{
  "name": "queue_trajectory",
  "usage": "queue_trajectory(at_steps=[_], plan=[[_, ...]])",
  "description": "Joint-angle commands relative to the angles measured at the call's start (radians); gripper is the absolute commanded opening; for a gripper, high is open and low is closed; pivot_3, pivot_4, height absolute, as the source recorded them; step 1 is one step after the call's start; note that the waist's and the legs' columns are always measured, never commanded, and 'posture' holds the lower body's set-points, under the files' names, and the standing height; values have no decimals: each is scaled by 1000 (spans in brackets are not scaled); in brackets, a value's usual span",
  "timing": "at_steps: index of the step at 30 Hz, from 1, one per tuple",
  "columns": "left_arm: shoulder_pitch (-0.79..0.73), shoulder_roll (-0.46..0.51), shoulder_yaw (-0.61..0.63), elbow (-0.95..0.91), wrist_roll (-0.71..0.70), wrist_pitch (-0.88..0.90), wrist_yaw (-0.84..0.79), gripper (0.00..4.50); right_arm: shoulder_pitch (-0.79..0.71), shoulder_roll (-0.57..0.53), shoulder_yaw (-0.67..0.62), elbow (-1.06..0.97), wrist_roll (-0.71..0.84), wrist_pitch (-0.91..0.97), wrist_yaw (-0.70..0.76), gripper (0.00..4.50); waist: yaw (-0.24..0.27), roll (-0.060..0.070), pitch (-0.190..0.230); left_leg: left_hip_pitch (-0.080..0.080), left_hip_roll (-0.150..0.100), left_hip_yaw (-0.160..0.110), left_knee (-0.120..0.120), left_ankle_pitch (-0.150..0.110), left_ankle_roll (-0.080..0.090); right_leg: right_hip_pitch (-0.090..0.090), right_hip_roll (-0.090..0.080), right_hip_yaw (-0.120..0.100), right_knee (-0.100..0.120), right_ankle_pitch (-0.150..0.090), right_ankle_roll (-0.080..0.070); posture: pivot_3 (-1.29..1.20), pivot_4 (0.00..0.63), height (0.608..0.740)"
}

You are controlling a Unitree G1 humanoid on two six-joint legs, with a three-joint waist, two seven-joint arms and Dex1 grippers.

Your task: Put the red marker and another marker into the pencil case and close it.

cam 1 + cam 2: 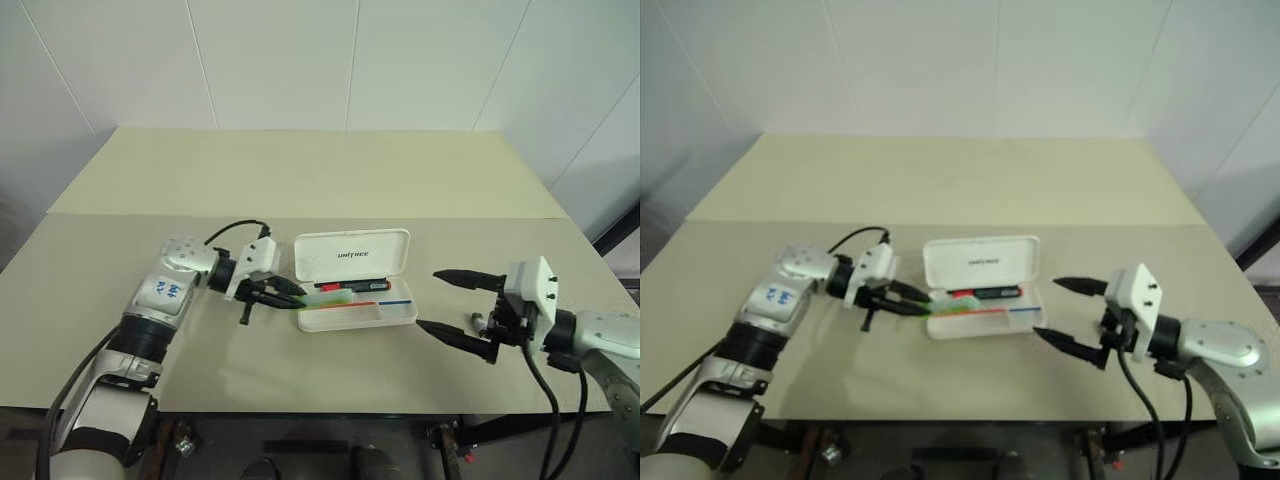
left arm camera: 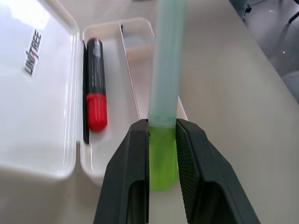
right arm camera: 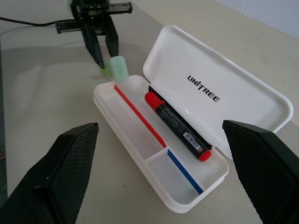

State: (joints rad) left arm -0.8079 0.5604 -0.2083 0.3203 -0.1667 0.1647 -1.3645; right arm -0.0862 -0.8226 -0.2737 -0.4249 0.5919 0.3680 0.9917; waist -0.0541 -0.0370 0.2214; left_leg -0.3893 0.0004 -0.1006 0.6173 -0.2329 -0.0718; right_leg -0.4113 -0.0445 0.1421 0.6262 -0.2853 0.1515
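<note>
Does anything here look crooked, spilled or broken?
Nothing stands out. The pencil case lies open and undamaged, the red marker rests straight inside it, and the left tool grips the light green marker above the case's end.

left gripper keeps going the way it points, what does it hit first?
Likely the pencil case: the green marker held in the left gripper leads, its barrel already over the near end. Height above the rim is unclear.

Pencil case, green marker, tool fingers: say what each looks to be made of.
Pencil case: probably hard plastic, glossy white; thin moulded walls and a sheen on the lid.
Green marker: likely translucent plastic; the pale barrel lets light through, the short end is brighter green.
Left tool fingers: matte black, possibly plastic; the right tool's pads show a fine grid texture, perhaps rubbery.
</note>
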Motion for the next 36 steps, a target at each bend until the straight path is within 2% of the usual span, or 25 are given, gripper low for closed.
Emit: queue_trajectory(at_steps=[1,8,15,36], plan=[[-23,-12,-22,-62,14,55,28,503,17,-2,-36,-15,7,-31,9,4500,-1,0,0,0,0,0,0,0,0,0,0,0,0,0,0,0,150,740],[-47,-42,-64,-105,34,156,67,503,57,46,-23,-38,-7,-58,-25,4500,0,0,0,0,0,0,1,0,0,0,0,0,0,0,0,0,150,740],[-73,-65,-94,-87,71,177,110,503,101,76,-32,-63,-11,-74,-54,4500,0,0,0,0,0,0,3,0,0,1,0,0,-1,0,0,0,150,740],[-100,-35,-131,-143,110,304,119,503,139,92,-31,-62,-17,-113,-77,4500,0,0,0,-1,0,1,3,0,0,1,0,1,-2,0,0,0,150,740]])
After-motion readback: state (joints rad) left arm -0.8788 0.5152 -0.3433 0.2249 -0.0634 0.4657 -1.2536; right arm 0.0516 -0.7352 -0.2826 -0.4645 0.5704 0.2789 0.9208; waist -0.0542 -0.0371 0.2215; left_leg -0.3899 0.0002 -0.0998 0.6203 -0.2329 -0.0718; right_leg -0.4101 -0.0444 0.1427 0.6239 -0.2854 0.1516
